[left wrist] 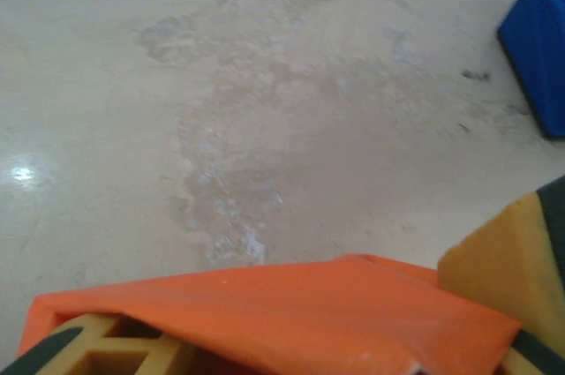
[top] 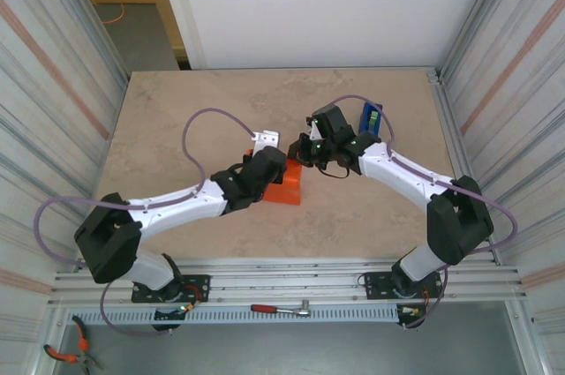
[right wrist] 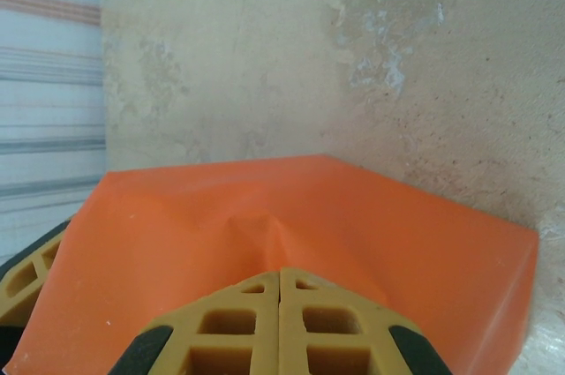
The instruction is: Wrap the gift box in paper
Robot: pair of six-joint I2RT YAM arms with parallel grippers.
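Observation:
The orange paper sits bunched at the table's middle between the two arms. The pale pink gift box is hidden, presumably under the sheet. My right gripper is shut, its tips pinching a raised crease of the paper; from above it reaches in from the right. My left gripper comes in from the left with its jaws partly open. The paper is draped over its left finger, and that finger also peeks from under the sheet's edge.
A blue tape dispenser stands upright just behind the right arm, also at the right edge of the left wrist view. Corrugated walls close in both sides. A ratchet wrench and pliers lie in front of the table.

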